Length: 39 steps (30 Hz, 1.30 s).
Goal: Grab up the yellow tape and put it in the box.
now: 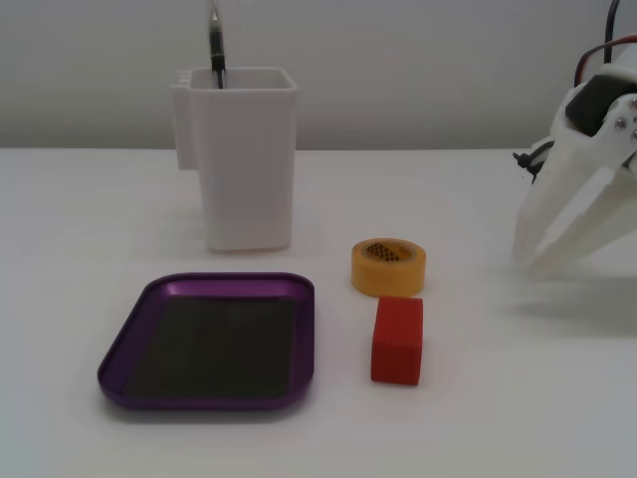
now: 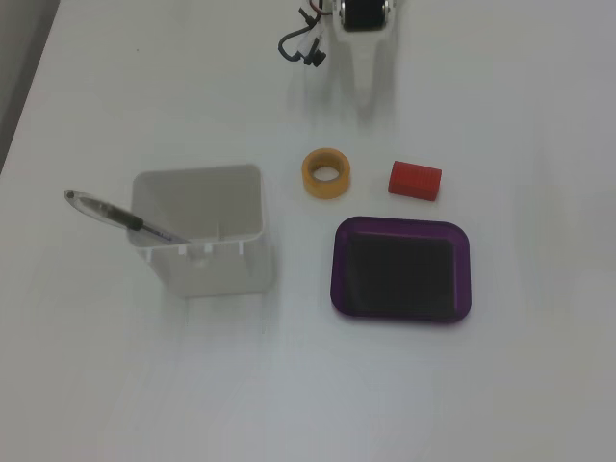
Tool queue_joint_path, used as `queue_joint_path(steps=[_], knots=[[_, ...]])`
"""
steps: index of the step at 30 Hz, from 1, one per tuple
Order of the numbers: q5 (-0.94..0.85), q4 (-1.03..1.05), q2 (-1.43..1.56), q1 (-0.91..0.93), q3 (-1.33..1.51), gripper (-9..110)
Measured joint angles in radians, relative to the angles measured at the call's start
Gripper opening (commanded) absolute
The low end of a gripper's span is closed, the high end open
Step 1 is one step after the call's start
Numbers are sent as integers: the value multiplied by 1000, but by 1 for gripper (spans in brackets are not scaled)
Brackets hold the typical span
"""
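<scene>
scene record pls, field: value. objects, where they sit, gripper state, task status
yellow tape: flat on table, hole up, untouched
box: purple tray, empty
red block: beside tray, apart from tape
white container: upright, pen inside
gripper: shut, tips near table, empty, apart from tape
tape vs box: outside, in the fixed view from above just off the tray's far left corner
task status: grasp not yet made

We see a plain desk setup, perhaps an office: a bare white table [image 2: 539, 385], grey wall, and a white container [image 1: 246, 159] holding a pen [image 2: 120, 217].
</scene>
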Motion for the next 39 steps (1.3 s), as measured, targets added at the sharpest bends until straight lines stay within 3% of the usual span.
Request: queue_joint_path(steps=[28,34,39], knots=[[-5,0,0,-3,-100,1],[-129,0,-12,2,-204,3],[-166,0,-170,110,-299,5]])
